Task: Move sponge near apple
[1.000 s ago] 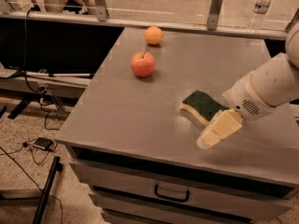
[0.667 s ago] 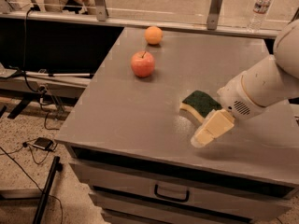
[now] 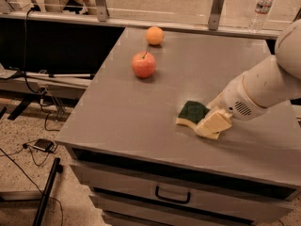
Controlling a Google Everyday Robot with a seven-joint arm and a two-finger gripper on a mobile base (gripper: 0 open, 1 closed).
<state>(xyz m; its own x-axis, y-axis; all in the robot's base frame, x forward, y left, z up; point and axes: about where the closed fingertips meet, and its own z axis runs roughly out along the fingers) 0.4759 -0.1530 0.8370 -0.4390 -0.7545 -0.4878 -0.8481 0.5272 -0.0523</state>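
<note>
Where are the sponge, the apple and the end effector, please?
sponge (image 3: 192, 111): camera view, on its dark green top.
apple (image 3: 144, 65): camera view, on its red front.
end effector (image 3: 214, 123): camera view, pale tip at the sponge's right end.

One arm (image 3: 270, 81) in view, white-cased, entering from the upper right edge and sloping down to the left. Upper segment is broad and rounded at the right edge. Forearm is straight, ending in a round wrist housing (image 3: 239, 102) with a small vent grille on its near face. Gripper (image 3: 212, 125), cream-coloured, projects down-left from the wrist, right of centre in the view, pitched low. No second arm seen.
</note>
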